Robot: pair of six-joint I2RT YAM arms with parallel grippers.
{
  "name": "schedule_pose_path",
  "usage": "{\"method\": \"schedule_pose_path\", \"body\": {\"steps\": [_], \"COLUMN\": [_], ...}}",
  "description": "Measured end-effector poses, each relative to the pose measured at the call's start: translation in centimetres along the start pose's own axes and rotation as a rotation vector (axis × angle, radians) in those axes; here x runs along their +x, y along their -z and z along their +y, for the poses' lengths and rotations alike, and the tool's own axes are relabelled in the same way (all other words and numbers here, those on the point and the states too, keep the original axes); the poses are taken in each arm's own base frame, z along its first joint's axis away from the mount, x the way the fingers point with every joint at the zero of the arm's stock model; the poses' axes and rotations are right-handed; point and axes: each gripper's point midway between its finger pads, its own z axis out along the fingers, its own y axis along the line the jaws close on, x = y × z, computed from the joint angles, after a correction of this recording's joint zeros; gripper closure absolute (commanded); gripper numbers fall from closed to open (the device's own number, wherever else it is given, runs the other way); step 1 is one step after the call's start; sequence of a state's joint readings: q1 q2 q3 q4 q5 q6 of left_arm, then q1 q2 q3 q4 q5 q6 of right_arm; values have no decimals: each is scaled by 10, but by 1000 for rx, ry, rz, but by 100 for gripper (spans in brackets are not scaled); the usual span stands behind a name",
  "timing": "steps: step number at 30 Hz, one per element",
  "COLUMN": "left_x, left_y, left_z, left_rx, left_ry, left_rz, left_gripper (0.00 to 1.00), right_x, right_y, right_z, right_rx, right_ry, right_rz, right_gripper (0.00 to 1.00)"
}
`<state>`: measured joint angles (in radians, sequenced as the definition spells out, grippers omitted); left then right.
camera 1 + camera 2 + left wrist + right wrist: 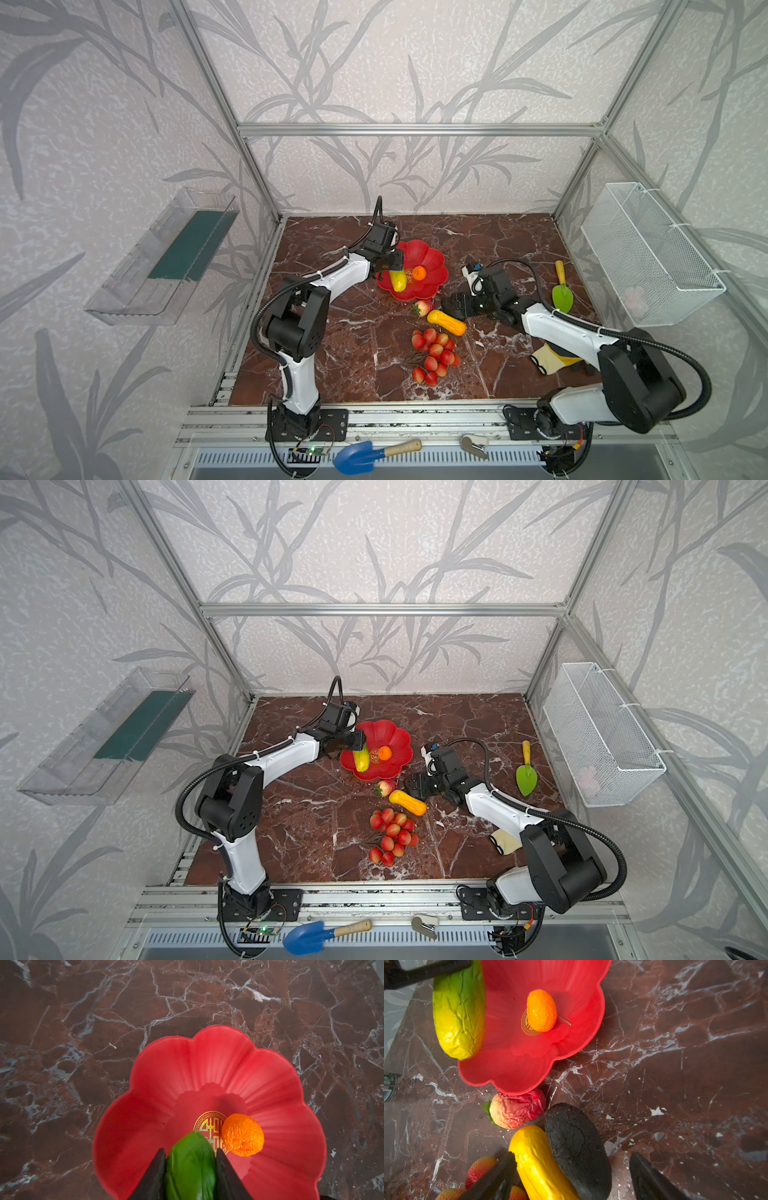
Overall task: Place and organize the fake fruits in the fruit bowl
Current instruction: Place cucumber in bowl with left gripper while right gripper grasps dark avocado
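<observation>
Your left gripper (191,1150) is pinching the green-yellow oblong (190,1174) over the fruit bowl (207,1059); you seem to be placing it, so lowering and letting go is coming next. Your right gripper (572,1155) is hanging spread around the dark avocado (571,1126) and yellow-orange oblong (537,1165)

Leaf-patterned walls (415,62), red-brown marble tabletop (353,336)

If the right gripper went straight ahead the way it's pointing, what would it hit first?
Likely the dark avocado, which lies between its open jaws beside the yellow-orange oblong fruit; the right gripper may graze both. Depth is hard to judge.
</observation>
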<state>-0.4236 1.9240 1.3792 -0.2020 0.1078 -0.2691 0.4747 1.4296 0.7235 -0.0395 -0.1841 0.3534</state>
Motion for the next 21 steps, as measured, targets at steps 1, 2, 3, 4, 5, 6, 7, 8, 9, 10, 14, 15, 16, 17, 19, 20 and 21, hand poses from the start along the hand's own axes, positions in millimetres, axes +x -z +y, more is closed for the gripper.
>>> {"method": "schedule_pose_path", "body": {"steps": [1, 2, 3, 4, 5, 6, 7, 8, 9, 10, 14, 15, 16, 17, 19, 20, 21], "left_x": [0, 1, 3, 4, 6, 7, 7, 8, 8, 7, -1, -3, -7, -12, -27, -36, -46], "left_y": [-4, -9, -12, -14, -16, -18, -19, -19, -20, -19, -16, -15, -11, -5, 12, 24, 37], "left_z": [0, 1, 2, 2, 3, 3, 4, 5, 5, 6, 2, 2, 2, 1, -3, -5, -7], "left_rx": [-2, -4, -6, -8, -10, -11, -12, -13, -14, -11, 5, 6, 8, 13, 23, 28, 33], "left_ry": [1, 2, 5, 6, 10, 15, 19, 23, 27, 30, 45, 48, 51, 52, 54, 54, 53], "left_rz": [6, 14, 20, 26, 34, 36, 39, 41, 42, 41, 24, 19, 9, -6, -52, -87, -127], "left_gripper": [61, 59, 55, 49, 43, 39, 37, 35, 34, 34, 31, 31, 30, 30, 29, 28, 27], "right_x": [2, 3, 4, 6, 7, 8, 9, 11, 12, 14, 17, 17, 18, 19, 21, 20, 19], "right_y": [-3, -6, -8, -11, -14, -17, -20, -23, -26, -28, -36, -37, -39, -40, -42, -42, -42], "right_z": [-1, -2, -3, -4, -5, -5, -6, -8, -9, -9, -11, -11, -12, -13, -15, -16, -17], "right_rx": [0, 2, 4, 6, 7, 8, 10, 12, 14, 15, 15, 16, 18, 21, 31, 38, 43], "right_ry": [-6, -12, -16, -21, -23, -25, -27, -30, -32, -33, -37, -37, -36, -37, -37, -34, -30], "right_rz": [6, 11, 16, 20, 24, 27, 33, 38, 42, 47, 52, 54, 56, 58, 63, 60, 57], "right_gripper": [17, 18, 18, 19, 20, 20, 21, 21, 22, 23, 29, 31, 34, 39, 47, 51, 55]}}
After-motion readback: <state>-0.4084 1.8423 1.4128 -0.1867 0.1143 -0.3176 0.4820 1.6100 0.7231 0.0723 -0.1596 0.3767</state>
